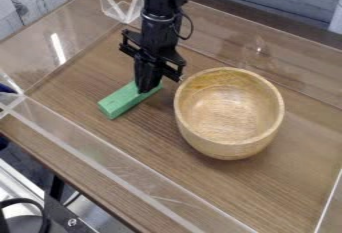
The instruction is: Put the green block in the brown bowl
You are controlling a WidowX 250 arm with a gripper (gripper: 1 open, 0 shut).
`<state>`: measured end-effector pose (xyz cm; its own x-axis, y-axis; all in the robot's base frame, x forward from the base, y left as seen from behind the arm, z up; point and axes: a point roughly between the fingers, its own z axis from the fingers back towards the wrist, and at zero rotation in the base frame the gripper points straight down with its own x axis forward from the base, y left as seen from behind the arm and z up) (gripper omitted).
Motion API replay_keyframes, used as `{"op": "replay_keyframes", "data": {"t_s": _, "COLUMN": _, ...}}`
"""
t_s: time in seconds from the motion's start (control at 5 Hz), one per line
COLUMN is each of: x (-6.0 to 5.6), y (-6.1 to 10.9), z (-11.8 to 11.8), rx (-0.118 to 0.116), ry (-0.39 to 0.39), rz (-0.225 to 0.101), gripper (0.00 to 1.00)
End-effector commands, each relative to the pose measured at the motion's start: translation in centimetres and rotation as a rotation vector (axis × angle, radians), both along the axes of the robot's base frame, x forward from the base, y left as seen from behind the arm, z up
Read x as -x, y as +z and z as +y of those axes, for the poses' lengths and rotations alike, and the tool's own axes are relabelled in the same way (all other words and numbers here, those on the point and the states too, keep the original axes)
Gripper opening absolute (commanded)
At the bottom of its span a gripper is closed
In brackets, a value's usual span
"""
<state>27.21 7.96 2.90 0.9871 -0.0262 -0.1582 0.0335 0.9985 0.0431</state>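
Green block [120, 101] flat on table [94, 152]; claw [150, 84] clenched at its far end, beside brown bowl [201, 137].

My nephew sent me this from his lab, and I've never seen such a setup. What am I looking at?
This is one picture from a single camera, looking down at a wooden table from above and to one side. The black machine reaching down from the top is a robot arm. At its tip is a gripper, a claw that pinches things. It points straight down at the far end of a green block, which lies flat on the table. The jaws are closed, but I cannot tell whether they pinch the block. To the right, apart from the block, stands an empty brown wooden bowl.
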Motion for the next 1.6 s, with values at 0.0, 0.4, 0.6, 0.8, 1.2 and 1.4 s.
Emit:
{"op": "replay_keyframes", "data": {"t_s": 0.0, "x": -0.2, "y": 1.5, "z": -0.1, "rx": -0.004, "ry": 0.011, "rz": -0.029, "gripper": 0.0}}
{"op": "replay_keyframes", "data": {"t_s": 0.4, "x": -0.5, "y": 3.7, "z": -0.5, "rx": -0.01, "ry": 0.022, "rz": -0.059, "gripper": 0.0}}
{"op": "replay_keyframes", "data": {"t_s": 0.6, "x": -0.7, "y": 4.9, "z": -0.8, "rx": -0.012, "ry": 0.027, "rz": -0.079, "gripper": 0.0}}
{"op": "replay_keyframes", "data": {"t_s": 0.8, "x": -0.9, "y": 6.9, "z": -1.2, "rx": -0.016, "ry": 0.035, "rz": -0.108, "gripper": 0.0}}
{"op": "replay_keyframes", "data": {"t_s": 1.2, "x": -0.7, "y": 6.5, "z": -0.9, "rx": -0.008, "ry": 0.011, "rz": -0.103, "gripper": 1.0}}
{"op": "replay_keyframes", "data": {"t_s": 1.4, "x": -0.5, "y": 5.8, "z": -0.3, "rx": -0.007, "ry": -0.012, "rz": -0.089, "gripper": 1.0}}
